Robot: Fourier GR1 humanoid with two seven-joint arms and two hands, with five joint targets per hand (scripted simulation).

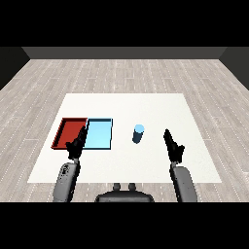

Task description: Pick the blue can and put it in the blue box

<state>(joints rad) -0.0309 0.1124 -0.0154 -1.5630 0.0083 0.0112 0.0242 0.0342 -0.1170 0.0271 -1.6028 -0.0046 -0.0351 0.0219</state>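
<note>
White table (146,104) on wood floor. Can (138,133) upright, free, beside blue tray (99,134). Right hand (173,145) nearer: fingers straight, empty. Left hand (77,145) likewise, idle.

Flat white rectangular table (146,104) over pale wood-plank floor (121,73), shallow red tray (62,131) at left, touching light blue tray (99,138) beside it, upright blue cylindrical can (138,134) standing apart to the right of both.

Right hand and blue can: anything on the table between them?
No. In the head view, only bare white table separates the right hand from the upright blue can; the hand is open, not touching it.
</note>
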